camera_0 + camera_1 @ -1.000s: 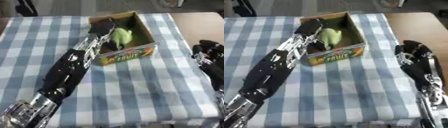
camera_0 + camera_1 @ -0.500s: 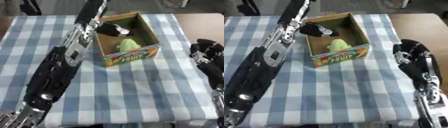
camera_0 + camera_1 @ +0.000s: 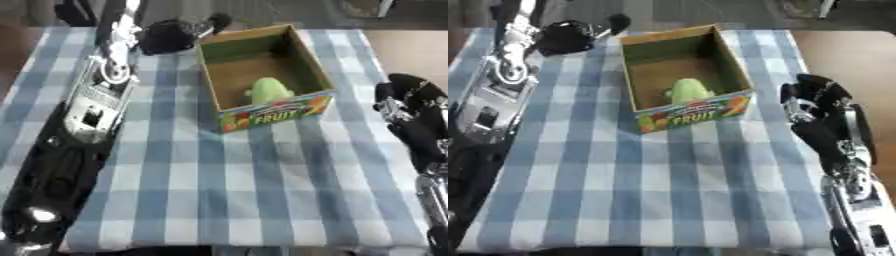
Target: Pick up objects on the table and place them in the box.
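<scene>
Green object [image 3: 268, 90], rounded, lies inside the open cardboard box [image 3: 302, 62], against the near wall that carries the FRUIT label. Box stands on the blue-and-white checked tablecloth [image 3: 262, 185], toward the table's far side. Left hand [image 3: 175, 34] is outside the box, just beyond its far-left corner, fingers loosely curled around nothing, one finger pointing toward the box rim. Left arm runs along the table's left side. Right hand [image 3: 820, 102] is at the table's right edge, well apart from the box, fingers relaxed, empty.
</scene>
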`<state>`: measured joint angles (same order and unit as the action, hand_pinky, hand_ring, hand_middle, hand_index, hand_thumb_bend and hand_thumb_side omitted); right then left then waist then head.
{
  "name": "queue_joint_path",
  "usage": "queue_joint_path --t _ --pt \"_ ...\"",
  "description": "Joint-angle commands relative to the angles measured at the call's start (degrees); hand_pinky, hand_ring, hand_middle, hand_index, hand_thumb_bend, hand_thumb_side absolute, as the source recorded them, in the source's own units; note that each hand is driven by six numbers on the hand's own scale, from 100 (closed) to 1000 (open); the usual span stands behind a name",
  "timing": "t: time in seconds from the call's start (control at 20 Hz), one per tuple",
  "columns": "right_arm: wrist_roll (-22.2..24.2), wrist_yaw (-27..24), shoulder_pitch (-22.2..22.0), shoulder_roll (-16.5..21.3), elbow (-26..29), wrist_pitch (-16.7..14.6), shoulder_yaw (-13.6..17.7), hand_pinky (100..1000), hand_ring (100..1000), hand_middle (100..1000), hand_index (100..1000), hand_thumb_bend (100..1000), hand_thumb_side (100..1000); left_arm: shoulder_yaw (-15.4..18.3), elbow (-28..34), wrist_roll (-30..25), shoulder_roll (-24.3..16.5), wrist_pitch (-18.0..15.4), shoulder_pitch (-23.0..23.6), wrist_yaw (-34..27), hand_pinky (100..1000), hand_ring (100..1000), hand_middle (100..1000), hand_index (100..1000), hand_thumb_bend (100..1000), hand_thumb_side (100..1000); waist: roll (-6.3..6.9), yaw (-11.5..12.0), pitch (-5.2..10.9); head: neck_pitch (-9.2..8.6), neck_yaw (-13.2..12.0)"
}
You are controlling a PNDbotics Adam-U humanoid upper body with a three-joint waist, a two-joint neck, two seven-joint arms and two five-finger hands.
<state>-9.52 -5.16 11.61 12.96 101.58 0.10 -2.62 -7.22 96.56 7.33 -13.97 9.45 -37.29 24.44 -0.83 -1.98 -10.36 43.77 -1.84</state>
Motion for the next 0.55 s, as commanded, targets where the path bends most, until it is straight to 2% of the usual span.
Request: queue_joint_path --t 0.05,0.3,0.55 --pt "-0.3 -0.2 0.6 0.6 1.0 -0.1 0.6 627 700 614 730 270 272 2.5 4.2 3.0 -1.8 -1.6 2.4 -3.0 652 645 636 756 686 370 -0.07 0.2 0.68 0.13 0.3" --pt "-0.4 -0.2 0.5 0.6 1.1 -0.1 0.7 628 701 613 730 269 272 4.7 6.7 7.6 -3.1 -4.0 9.8 -7.6 638 629 623 750 651 354 -0.04 0.6 0.73 0.18 0.4" --pt "-0.4 -0.3 0.4 0.6 1.3 -0.2 0.7 628 701 613 731 269 273 4.9 8.7 10.4 -3.7 -5.7 16.9 -12.2 629 620 615 745 638 357 0.02 0.8 0.77 0.32 0.4"
